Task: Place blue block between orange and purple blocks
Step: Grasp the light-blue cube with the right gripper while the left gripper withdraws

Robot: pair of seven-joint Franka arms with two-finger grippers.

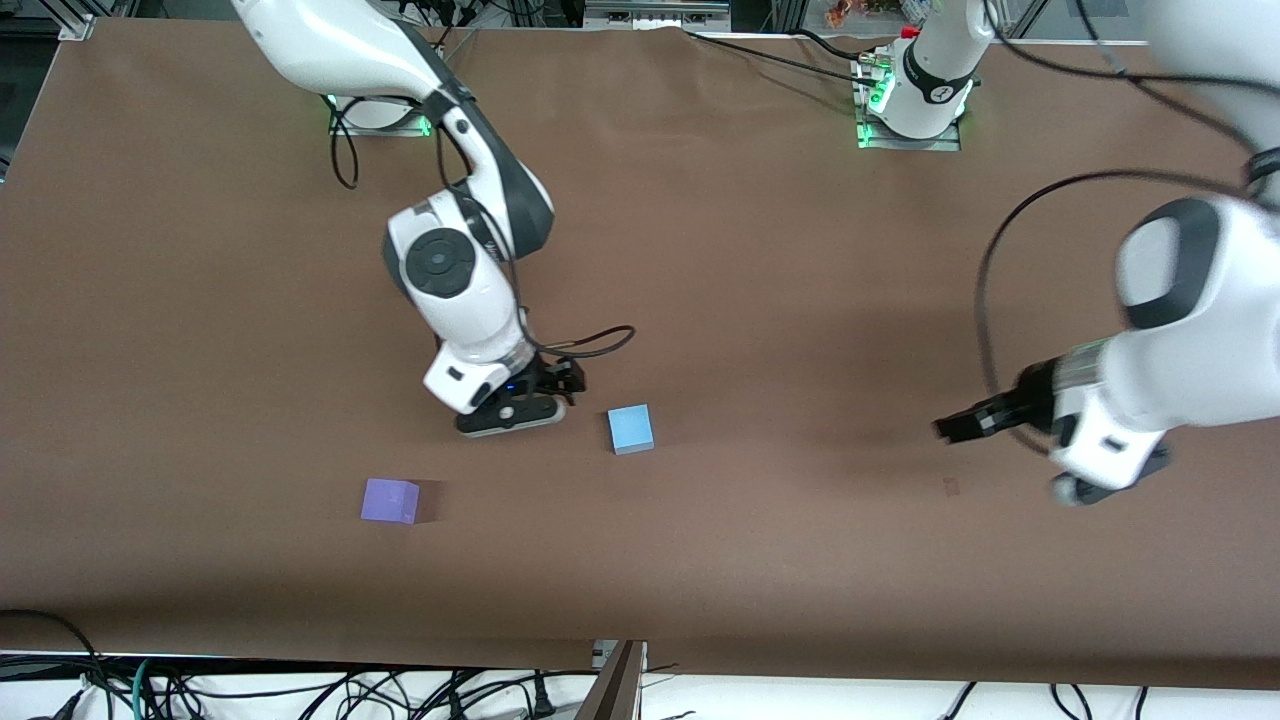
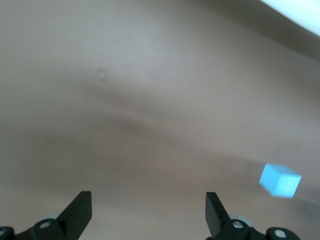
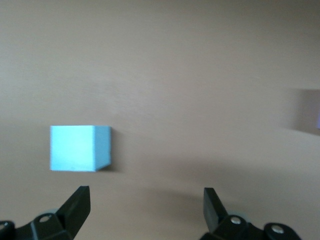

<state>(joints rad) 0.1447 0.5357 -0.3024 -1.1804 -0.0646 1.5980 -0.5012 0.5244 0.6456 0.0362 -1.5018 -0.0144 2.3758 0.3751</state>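
Blue block (image 1: pixel 630 429) rests on tabletop (image 1: pixel 800 560), free of both grippers. Purple block (image 1: pixel 390 500) lies nearer the camera, toward the right arm's end. Right gripper (image 1: pixel 570 385), fingers spread, hovers well above and to one side of the blue block. Left gripper (image 1: pixel 950 428), released, hovers over bare tabletop.

We can read no text, label, brand, number or sign in any of the views. The brown table (image 1: pixel 760 260), the blue block (image 1: pixel 630 429), the purple block (image 1: pixel 390 500) and the white arm housings carry no lettering that we can make out.
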